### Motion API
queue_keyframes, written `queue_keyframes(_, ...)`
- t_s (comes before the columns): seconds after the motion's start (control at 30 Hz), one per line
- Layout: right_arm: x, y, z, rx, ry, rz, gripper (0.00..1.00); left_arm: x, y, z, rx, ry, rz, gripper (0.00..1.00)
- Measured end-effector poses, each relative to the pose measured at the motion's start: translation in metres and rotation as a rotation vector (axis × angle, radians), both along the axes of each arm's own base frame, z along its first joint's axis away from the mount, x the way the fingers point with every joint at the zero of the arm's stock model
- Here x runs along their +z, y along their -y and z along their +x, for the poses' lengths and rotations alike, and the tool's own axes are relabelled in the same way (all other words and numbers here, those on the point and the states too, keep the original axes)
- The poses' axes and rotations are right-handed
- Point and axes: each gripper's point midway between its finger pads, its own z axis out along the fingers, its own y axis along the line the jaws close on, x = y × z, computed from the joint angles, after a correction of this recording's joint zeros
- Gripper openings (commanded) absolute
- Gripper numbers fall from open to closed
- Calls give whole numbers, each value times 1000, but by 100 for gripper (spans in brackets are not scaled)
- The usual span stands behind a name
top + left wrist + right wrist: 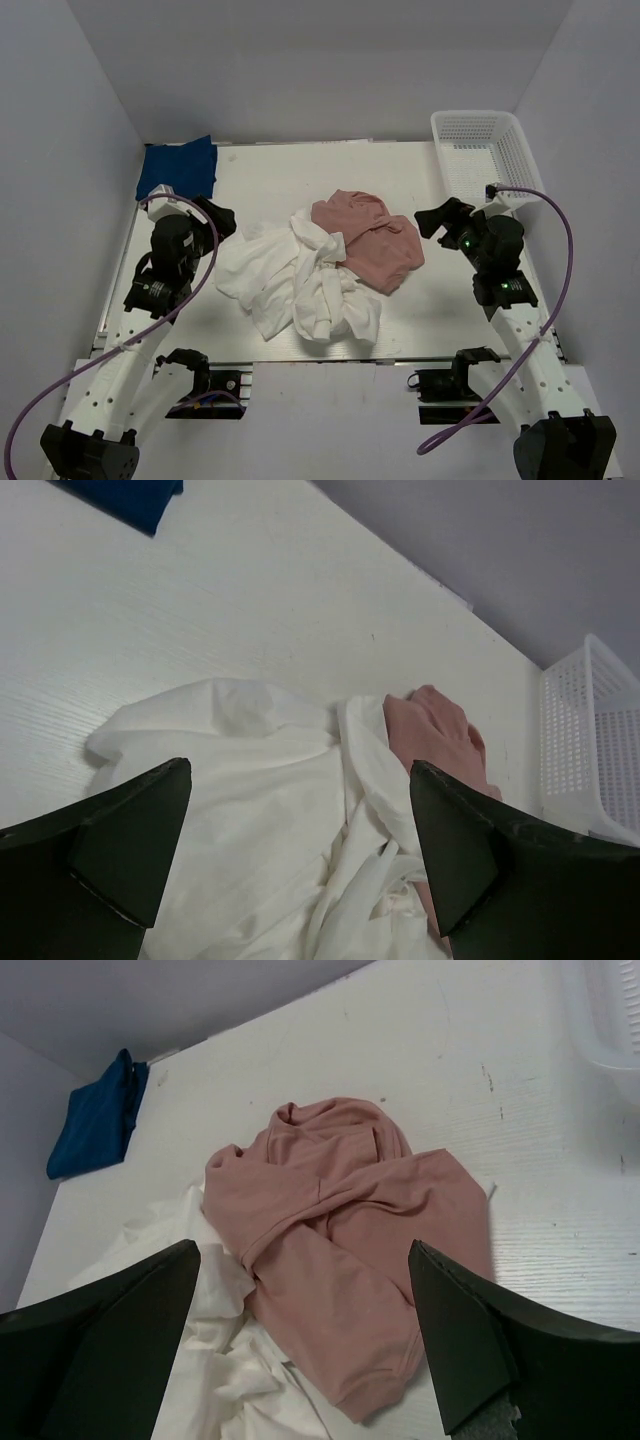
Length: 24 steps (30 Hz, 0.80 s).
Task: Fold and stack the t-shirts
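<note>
A crumpled white t-shirt (295, 285) lies in a heap at the table's middle, its print hidden; it also shows in the left wrist view (250, 810) and the right wrist view (210, 1360). A crumpled dusty-pink t-shirt (370, 240) lies against its right side, partly under it, and shows in the right wrist view (350, 1230) and the left wrist view (430, 730). A folded royal-blue t-shirt (178, 165) sits at the far left corner (95, 1120). My left gripper (222, 215) is open and empty, left of the white shirt. My right gripper (432, 218) is open and empty, right of the pink shirt.
A white plastic mesh basket (490, 150) stands at the far right corner, behind my right arm; its wall shows in the left wrist view (590, 750). Grey walls enclose the white table (300, 170) on three sides.
</note>
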Motion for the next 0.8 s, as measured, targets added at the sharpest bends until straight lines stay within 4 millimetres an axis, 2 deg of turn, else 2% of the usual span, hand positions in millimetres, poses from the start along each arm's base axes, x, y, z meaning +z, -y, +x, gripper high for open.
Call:
queue_keyframes(0.17, -2, -2, -6, 24, -6, -19, 90, -3, 6, -2, -26, -14, -20, 100)
queue_keyframes(0.3, -9, -19, -8, 135, -23, -55, 90, -6, 9, -3, -46, -5, -29, 100)
queue_keyframes(0.37, -10, -42, -5, 231, -45, -69, 90, -8, 10, -3, -53, -8, -30, 100)
queue_keyframes(0.43, -22, -75, -8, 338, -83, -102, 90, -8, 12, -3, -59, -9, -30, 100)
queue_keyframes(0.53, -45, -132, -35, 523, -147, -183, 90, -9, 13, -3, -68, -11, -28, 100)
queue_keyframes(0.63, -68, -174, -62, 642, -186, -284, 90, -10, 14, -4, -72, -13, -27, 100)
queue_keyframes(0.7, -88, -195, -79, 689, -215, -354, 90, -12, 14, -4, -73, -17, -27, 100)
queue_keyframes(0.8, -133, -217, -105, 735, -292, -492, 90, -15, 13, -5, -73, -27, -25, 100)
